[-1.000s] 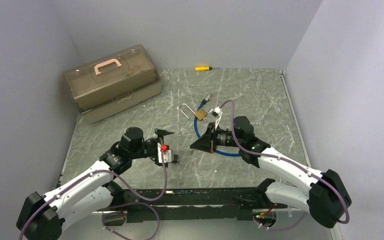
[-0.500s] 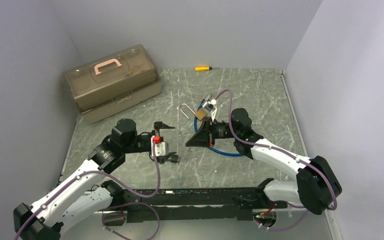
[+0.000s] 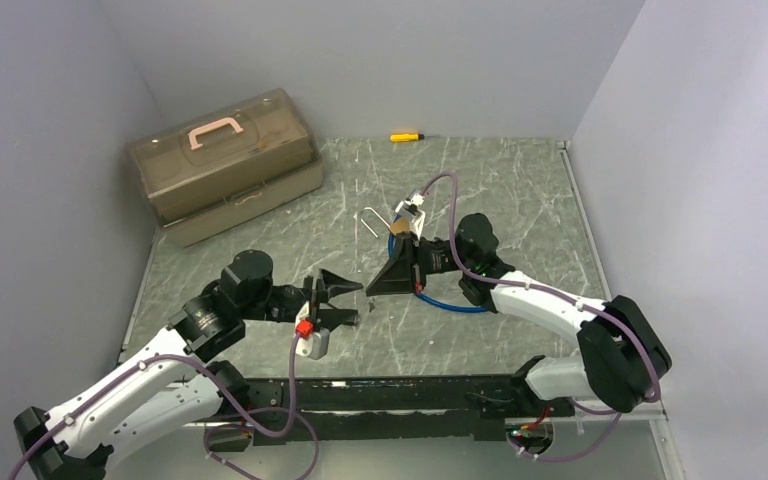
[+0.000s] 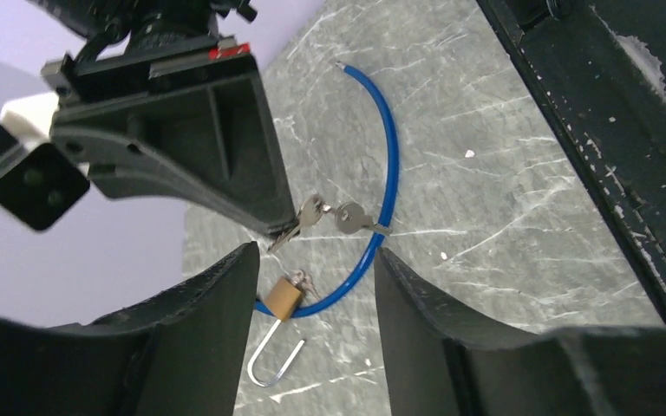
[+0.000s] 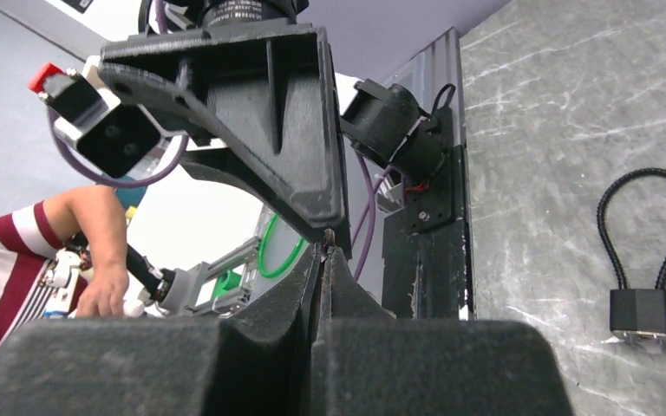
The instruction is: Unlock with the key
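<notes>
Right end effector (image 5: 326, 251) clamped on small silver metal key (image 4: 309, 211) | left end effector (image 4: 314, 253) spread | risk: key dropped through shallow pinch

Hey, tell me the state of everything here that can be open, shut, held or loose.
Left pincer: open, empty.
Right pincer: shut on key.
Padlock: shackle open.
Toolbox: lid closed.
Cable lock: loop shut, lying flat.
Screwdriver: lying loose by the back wall.
</notes>
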